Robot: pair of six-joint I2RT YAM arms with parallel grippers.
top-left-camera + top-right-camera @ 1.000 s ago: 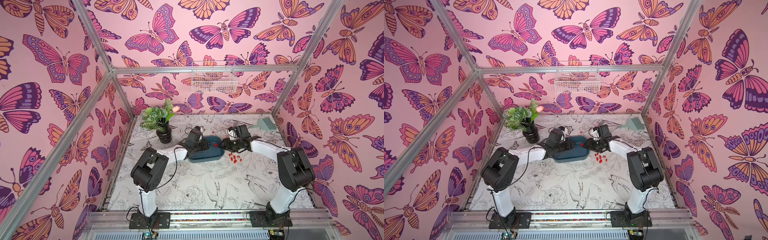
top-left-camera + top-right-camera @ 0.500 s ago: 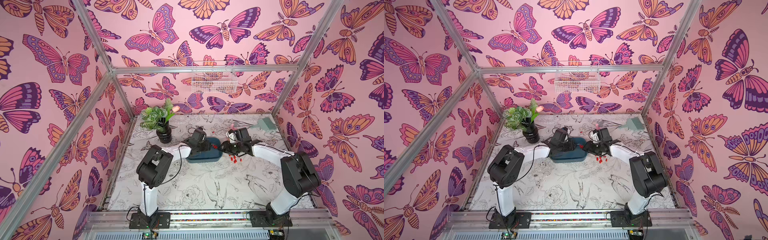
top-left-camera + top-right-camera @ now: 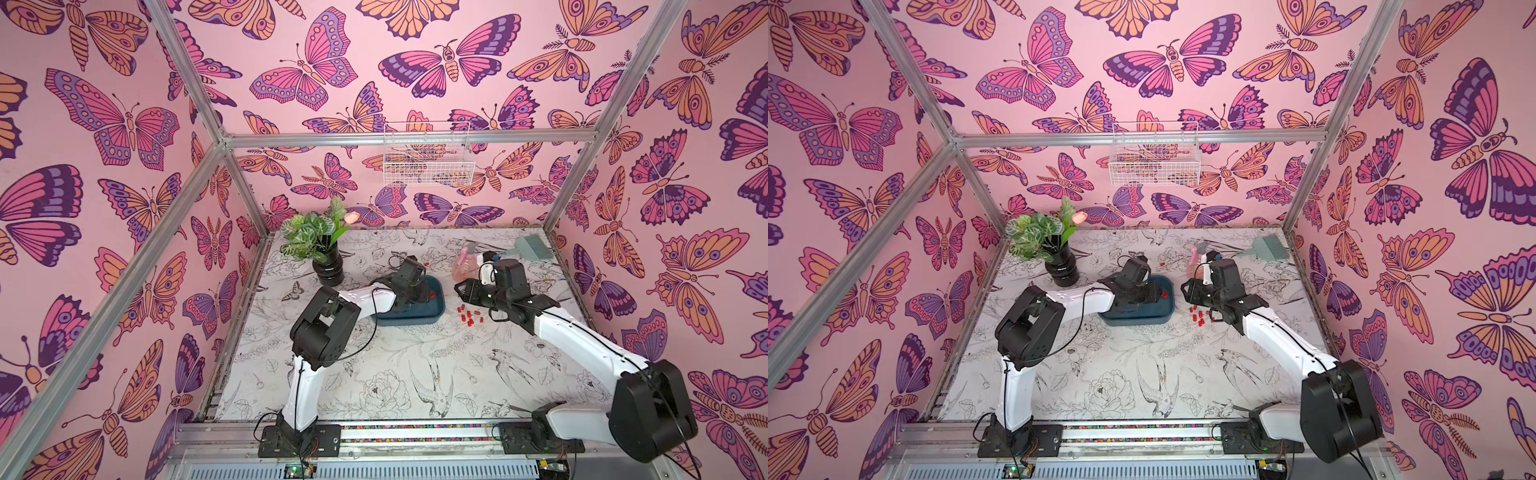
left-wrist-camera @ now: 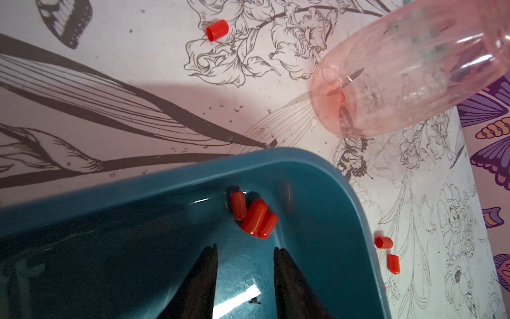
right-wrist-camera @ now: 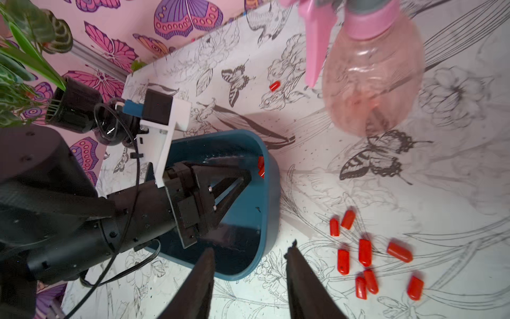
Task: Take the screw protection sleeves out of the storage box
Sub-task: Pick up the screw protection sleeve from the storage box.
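You have the storage box (image 3: 411,319) on the table (image 3: 415,374), with broad printed tabletop open in front of it, toward the arm bases. Behind the box the room is tighter: a pink spray bottle (image 5: 372,82) stands near its far corner on the right arm's side, and a plant in a black vase (image 3: 328,266) stands off its far corner on the left arm's side. The box's rim is rounded at the corners and its walls are low. 3 screw protection sleeves (image 4: 254,216) lie bunched together inside the box, against the wall at the corner nearest the bottle. 8 sleeves (image 5: 364,252) lie loose on the table just beside the box on the right arm's side, and 1 more (image 4: 217,29) lies alone behind the box. The left gripper (image 4: 245,250) is down inside the box. Its fingers (image 4: 204,276) are parted by a moderate gap with nothing between them, and the tips stop short of the 3 sleeves. Whether they touch the box floor you cannot tell. The right gripper (image 5: 251,247) hangs just outside the box's wall on the right arm's side, apart from it in both top views. Its fingers (image 5: 300,281) are likewise spread and empty, with the loose sleeves beside it.
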